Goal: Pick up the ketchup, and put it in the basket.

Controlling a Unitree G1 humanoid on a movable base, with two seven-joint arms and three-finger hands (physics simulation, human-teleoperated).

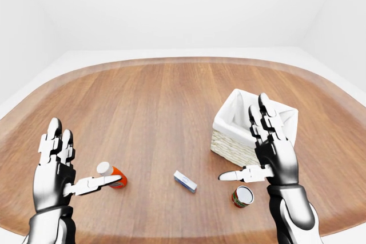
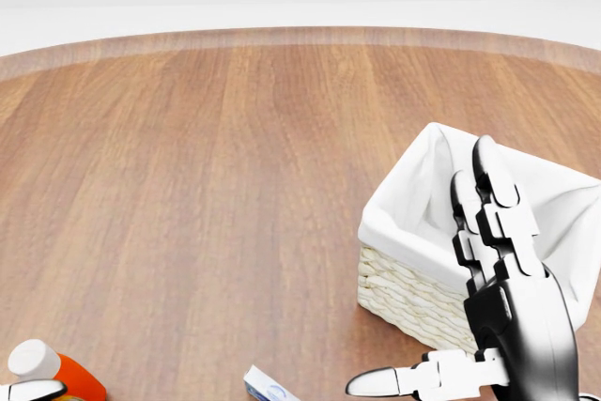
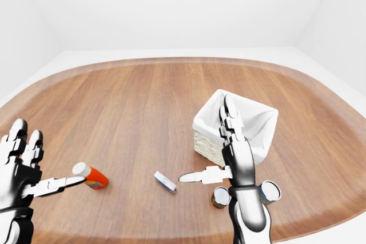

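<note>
- The left robot hand (image 1: 57, 167) sits nearest the bottom edge of the left-eye view, spread wide and holding nothing; its thumb reaches toward the ketchup bottle (image 1: 112, 176) and overlaps the white cap, but nothing closes round it.
- The ketchup bottle lies on its side on the tabletop (image 1: 154, 107), well to the left of the basket (image 1: 240, 124) and nearer the bottom edge than the basket is.
- The right robot hand (image 1: 269, 152) is also open and empty, raised just in front of the basket's near wall with its thumb pointing left.
- A small blue-and-white box (image 1: 185, 181) lies between the ketchup bottle and the basket; a red can (image 1: 242, 196) lies below the basket, under the right robot hand.
- The right-eye view shows a second can (image 3: 269, 191) beside the first, to the basket's lower right.
- Count: one ketchup bottle, one basket, one box, two cans, two robot hands.
- Risks, as I judge them: the round bottle may roll away if the thumb nudges it before the fingers wrap it; a grip on the cap alone may slip; the carry toward the basket passes over the box.
</note>
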